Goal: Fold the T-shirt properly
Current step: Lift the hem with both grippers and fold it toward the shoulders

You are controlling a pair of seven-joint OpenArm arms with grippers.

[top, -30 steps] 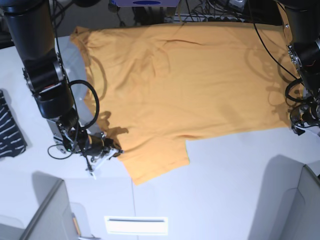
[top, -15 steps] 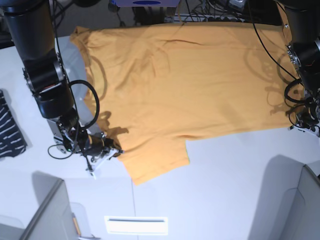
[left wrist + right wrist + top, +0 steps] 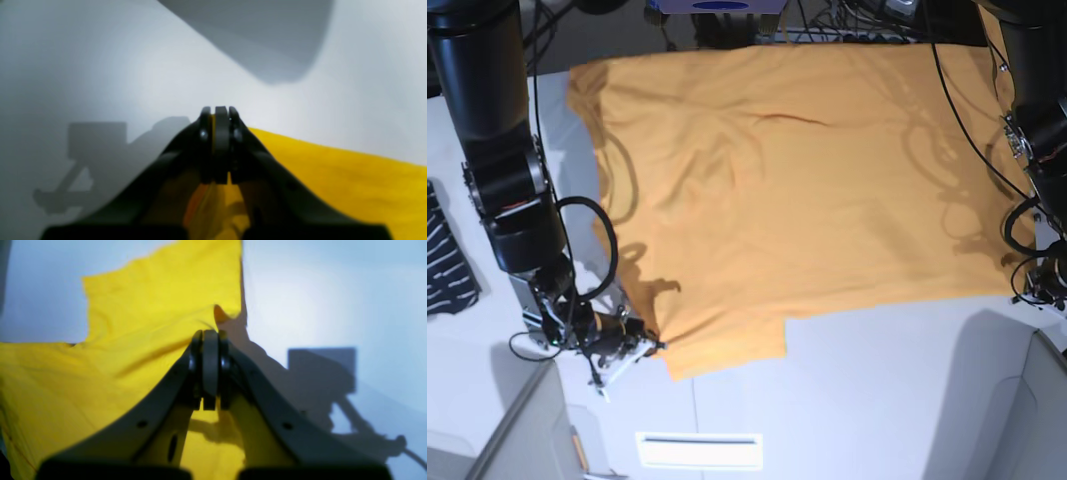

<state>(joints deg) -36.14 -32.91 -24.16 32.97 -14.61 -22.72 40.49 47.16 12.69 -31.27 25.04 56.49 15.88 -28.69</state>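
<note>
Pinching the T-shirt [image 3: 787,180] on both sides: right gripper [image 3: 210,336] jaws clamped on the sleeve edge, left gripper [image 3: 218,113] jaws clamped on the hem, shirt spread across the worktop's [image 3: 877,400] far half

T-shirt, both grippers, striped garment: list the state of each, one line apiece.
T-shirt: spread flat on the table, unfolded, pinched at two near-edge spots.
Left gripper: shut on the T-shirt's edge.
Right gripper: shut on the T-shirt's sleeve edge.
Striped garment: lying apart at the table's edge, untouched.
</note>
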